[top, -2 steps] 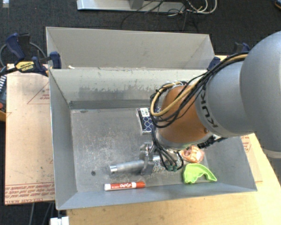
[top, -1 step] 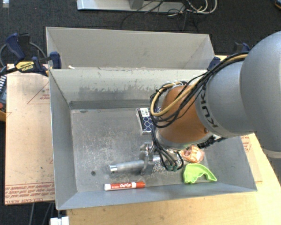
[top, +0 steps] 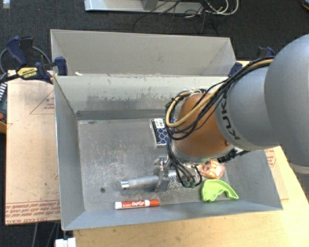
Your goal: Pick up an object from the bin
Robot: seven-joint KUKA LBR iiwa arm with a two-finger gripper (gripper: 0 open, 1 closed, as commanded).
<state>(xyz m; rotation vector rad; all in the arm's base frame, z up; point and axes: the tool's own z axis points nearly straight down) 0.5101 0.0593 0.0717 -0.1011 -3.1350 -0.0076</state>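
Grey metal bin [top: 67, 153], lower centre: gripper [top: 164, 178] low at right end of grey cylinder [top: 138, 183]; jaw opening impossible to tell. Arm [top: 278, 102] angled down from upper right.

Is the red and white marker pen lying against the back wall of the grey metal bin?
No, the red and white marker pen lies by the front wall of the grey metal bin, near a grey metal cylinder.

Red-and-white marker [top: 137, 204], lime-green plastic piece [top: 217, 190], blue-patterned box [top: 159, 131], grey cylinder [top: 139, 183]
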